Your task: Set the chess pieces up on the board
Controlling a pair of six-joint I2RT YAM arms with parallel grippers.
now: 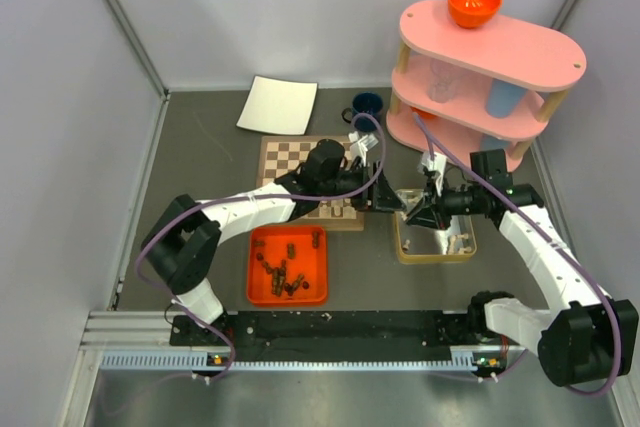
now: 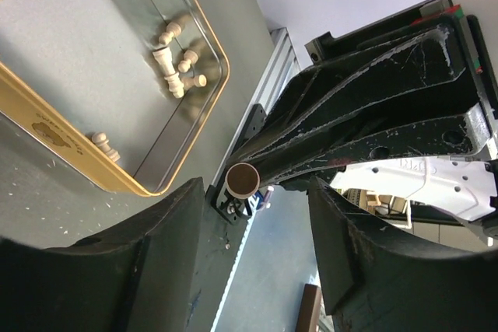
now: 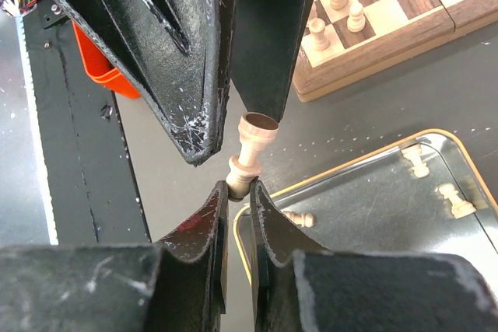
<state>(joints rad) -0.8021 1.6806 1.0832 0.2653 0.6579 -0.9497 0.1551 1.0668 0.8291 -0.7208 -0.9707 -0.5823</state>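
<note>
A dark grey worktop (image 1: 210,157) carries an orange plastic tray (image 1: 253,272) near the front and a shallow metal tray (image 1: 436,258) with a gold rim to its right. At the back left lies a plain white sheet (image 1: 278,105), with a dark blue cup (image 1: 366,105) on the worktop to its right. A pink three-tier shelf (image 1: 520,47) stands at the back right. An orange bowl (image 1: 474,3) sits on its top tier, and a clear cup (image 1: 442,80) and a light blue cup (image 1: 505,97) stand on the middle tier. A metal rail (image 1: 300,359) runs along the near edge.
</note>
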